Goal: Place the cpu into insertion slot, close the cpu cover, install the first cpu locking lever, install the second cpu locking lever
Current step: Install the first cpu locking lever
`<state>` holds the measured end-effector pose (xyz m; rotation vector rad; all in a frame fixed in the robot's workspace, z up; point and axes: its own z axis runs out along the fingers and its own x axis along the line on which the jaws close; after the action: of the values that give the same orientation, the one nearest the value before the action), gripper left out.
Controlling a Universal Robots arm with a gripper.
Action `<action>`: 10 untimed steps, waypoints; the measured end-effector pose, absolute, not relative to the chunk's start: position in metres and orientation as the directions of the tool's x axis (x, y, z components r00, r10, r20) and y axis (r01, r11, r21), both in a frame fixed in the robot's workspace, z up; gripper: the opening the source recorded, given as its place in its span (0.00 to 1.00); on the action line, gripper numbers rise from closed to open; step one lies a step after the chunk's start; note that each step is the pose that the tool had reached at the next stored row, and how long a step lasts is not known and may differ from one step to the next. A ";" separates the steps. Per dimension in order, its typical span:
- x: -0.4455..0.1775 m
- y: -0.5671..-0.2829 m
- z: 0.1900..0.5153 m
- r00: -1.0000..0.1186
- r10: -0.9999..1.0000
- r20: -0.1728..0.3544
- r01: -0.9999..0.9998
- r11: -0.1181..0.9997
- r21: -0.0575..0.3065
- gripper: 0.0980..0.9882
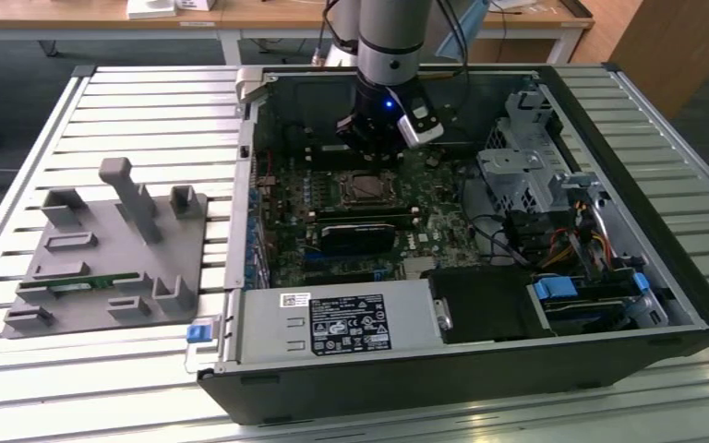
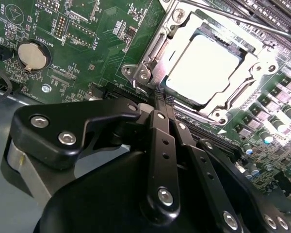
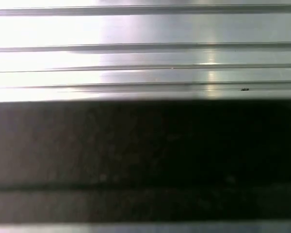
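Sitting in the insertion slot (image 2: 150, 58) under the closed cpu cover (image 2: 254, 73), the cpu (image 2: 203, 68) leaves levers, gripper (image 2: 160, 99) clenched empty.

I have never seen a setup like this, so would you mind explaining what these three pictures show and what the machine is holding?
The exterior view looks from off the arm at an open computer case lying on a slatted metal table, beside a grey fixture. A robot arm reaches into the case. Two cameras ride near its wrist. In the second wrist view, the black gripper has its fingers shut together, holding nothing, close to the insertion slot. The cpu already sits there, with the cpu cover framing it. The first wrist view shows metal slats.
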<state>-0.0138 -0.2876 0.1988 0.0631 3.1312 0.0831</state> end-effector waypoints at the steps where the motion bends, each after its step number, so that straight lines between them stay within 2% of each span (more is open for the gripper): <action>1: -0.014 -0.287 0.199 -0.999 0.040 -0.008 0.040 0.998 0.050 0.01; 6: -0.012 -0.286 0.197 -0.999 0.040 -0.007 0.040 0.998 0.039 0.01; 10: -0.011 -0.286 0.196 -0.999 0.040 -0.007 0.040 0.998 0.049 0.01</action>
<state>-0.0115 -0.2859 0.1964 0.0627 3.1316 0.0770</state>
